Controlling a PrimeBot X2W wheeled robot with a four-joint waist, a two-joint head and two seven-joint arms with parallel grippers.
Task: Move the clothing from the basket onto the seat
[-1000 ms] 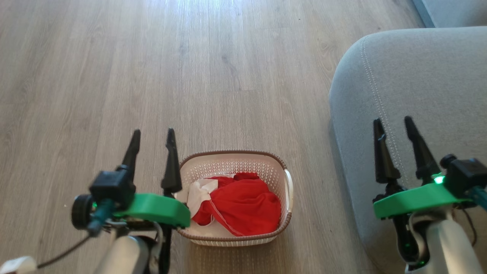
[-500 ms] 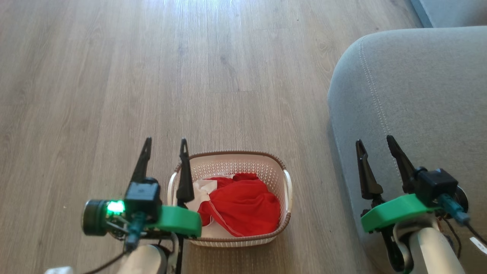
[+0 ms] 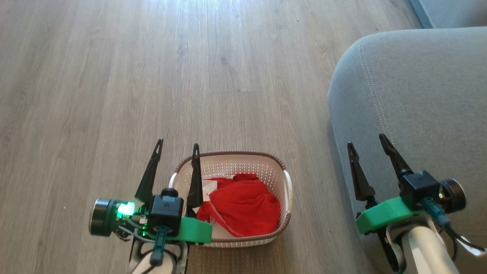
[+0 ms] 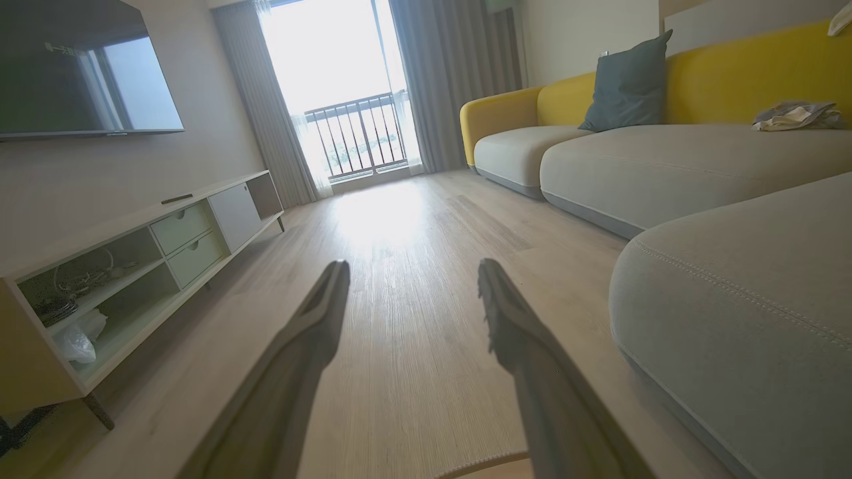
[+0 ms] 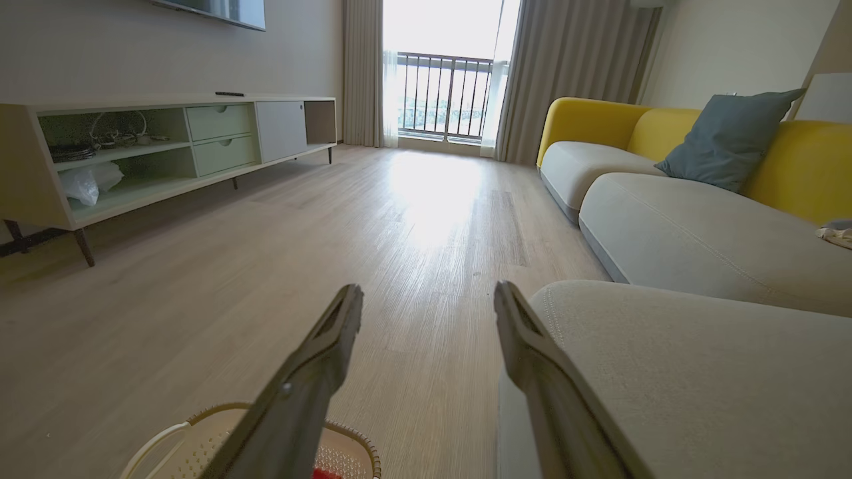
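I hold left jaws spread wide, empty, by left edge of basket. Right jaws equally wide, empty, hovering at near edge of seat. Red clothing lies heaped inside basket, on floor beside seat. My read: reach step, nothing lifted yet. Next move needs left jaws tipped down into heap, pinching bunched fabric, clear of rim.

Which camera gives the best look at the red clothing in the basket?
The head view: it looks down on the clothing, showing the red heap with white trim in the basket. The right wrist view catches a red sliver at its bottom edge; the left wrist view gets a strip of basket rim.
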